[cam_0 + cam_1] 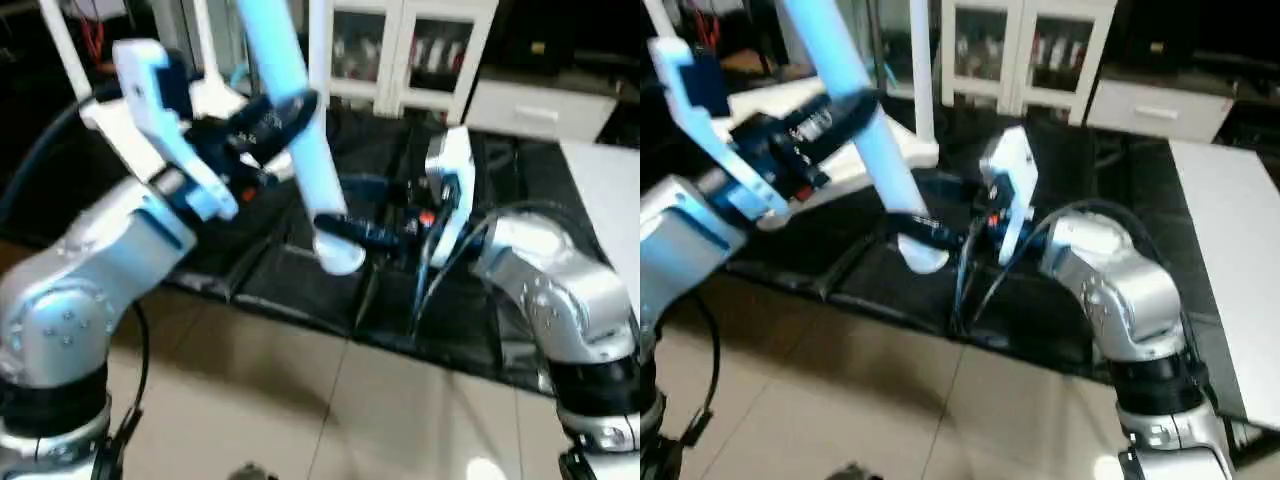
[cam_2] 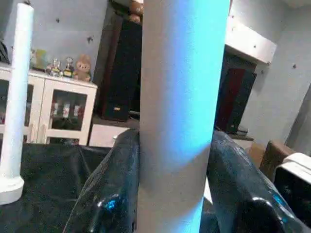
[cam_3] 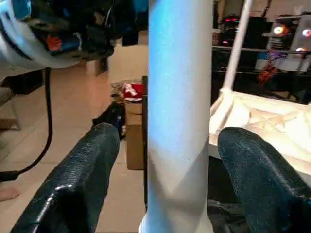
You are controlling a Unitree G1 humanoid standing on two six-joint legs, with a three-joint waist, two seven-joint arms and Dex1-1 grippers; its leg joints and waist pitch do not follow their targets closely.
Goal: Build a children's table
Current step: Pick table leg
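You had the loose leg held aloft and tilted, its thick end low above the black mat, presumably so it could be carried to a corner socket of the tabletop, which lay underside-up at the mat's far left with three legs already upright in it. Your left gripper was clamped around the shaft, forearm raised and wrist cocked. Your right gripper straddled the thick end, fingers spread clear of it.
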